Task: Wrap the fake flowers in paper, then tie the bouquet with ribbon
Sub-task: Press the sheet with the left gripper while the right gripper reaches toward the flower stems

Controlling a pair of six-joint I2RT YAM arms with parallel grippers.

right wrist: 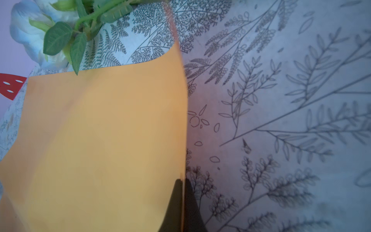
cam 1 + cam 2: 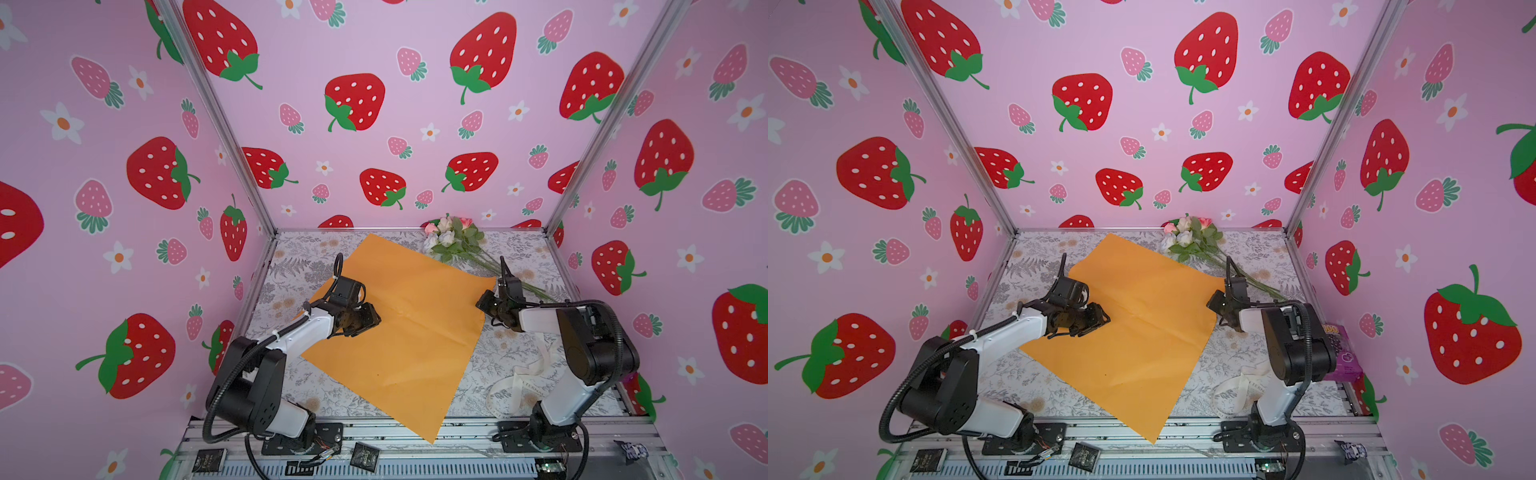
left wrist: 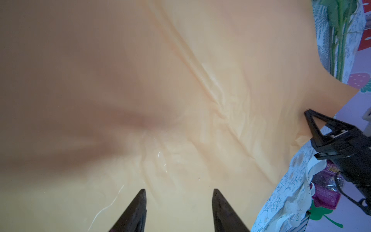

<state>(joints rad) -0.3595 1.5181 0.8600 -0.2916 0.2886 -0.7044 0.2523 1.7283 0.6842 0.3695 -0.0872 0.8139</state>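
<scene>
Orange paper sheet [image 2: 399,324] on desk [image 2: 291,266]: right end effector [image 1: 183,181] clamps its edge, left end effector [image 3: 179,190] spread, empty; pink-white fake-rose bouquet [image 2: 453,241] upper centre.

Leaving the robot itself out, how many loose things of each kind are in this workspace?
orange paper sheet: 1
bouquet of fake flowers: 1
cream ribbon: 1
purple packet: 1
Total: 4

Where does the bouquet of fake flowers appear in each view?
In a top view: bouquet of fake flowers at the back of the table, right of centre.
In a top view: bouquet, same spot.
Left wrist: green stems, beyond the orange paper.
Right wrist: white rose and leaves, beyond the paper.
Shared landmark: orange paper.
</scene>
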